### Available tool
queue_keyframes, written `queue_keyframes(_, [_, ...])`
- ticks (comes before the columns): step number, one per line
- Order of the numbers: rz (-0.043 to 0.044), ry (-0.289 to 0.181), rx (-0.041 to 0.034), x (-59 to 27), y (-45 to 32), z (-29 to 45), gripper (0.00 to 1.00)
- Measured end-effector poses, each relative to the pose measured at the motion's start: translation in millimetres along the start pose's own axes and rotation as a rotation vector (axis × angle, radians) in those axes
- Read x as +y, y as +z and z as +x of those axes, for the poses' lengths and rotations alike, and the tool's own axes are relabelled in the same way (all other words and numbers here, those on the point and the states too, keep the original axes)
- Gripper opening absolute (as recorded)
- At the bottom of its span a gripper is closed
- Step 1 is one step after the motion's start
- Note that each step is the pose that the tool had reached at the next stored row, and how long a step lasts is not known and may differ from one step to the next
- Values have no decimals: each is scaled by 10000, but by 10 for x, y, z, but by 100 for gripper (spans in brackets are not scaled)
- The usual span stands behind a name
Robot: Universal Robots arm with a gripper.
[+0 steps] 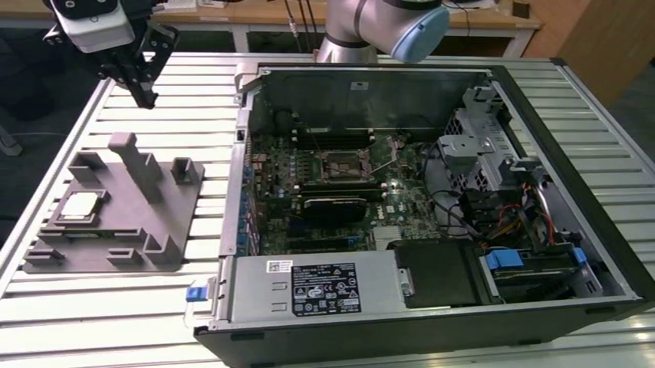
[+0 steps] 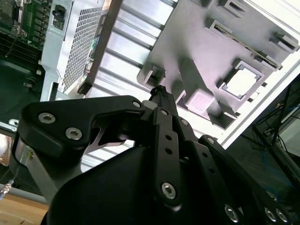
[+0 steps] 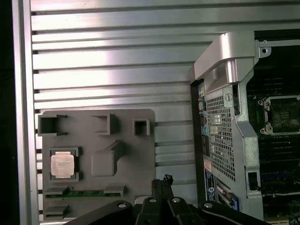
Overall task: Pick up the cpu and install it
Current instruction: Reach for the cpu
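The cpu [image 1: 80, 205] is a small silver square lying in a recess of the grey fixture plate [image 1: 182, 205] on the exterior view's left of the table. Both wrist views show the cpu [image 3: 62, 164] [image 2: 241, 83] seated flat in the plate [image 3: 133, 157] [image 2: 197, 42]. My gripper [image 1: 143, 98] hangs high above the table's far corner on the exterior view's left, well above and beyond the plate. Its fingertips [image 3: 161, 181] [image 2: 159, 90] are together, shut with nothing between them. The empty socket [image 1: 343, 162] [image 3: 283, 115] lies on the motherboard inside the open case.
The open computer case [image 1: 430, 77] stands beside the plate, its metal wall [image 3: 225, 70] rising between plate and motherboard. A tall grey post [image 1: 138, 165] sticks up from the plate near the cpu. The power supply [image 1: 307, 287] and drive cage [image 1: 481, 153] fill the case's sides.
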State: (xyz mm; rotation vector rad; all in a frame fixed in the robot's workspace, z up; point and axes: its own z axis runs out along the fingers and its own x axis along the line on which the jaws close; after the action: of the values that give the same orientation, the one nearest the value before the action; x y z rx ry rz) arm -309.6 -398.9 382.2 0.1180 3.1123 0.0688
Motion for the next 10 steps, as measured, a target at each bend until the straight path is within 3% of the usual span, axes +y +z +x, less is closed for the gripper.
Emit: queue_keyframes(10, [0,0,1,-18,77,187,11])
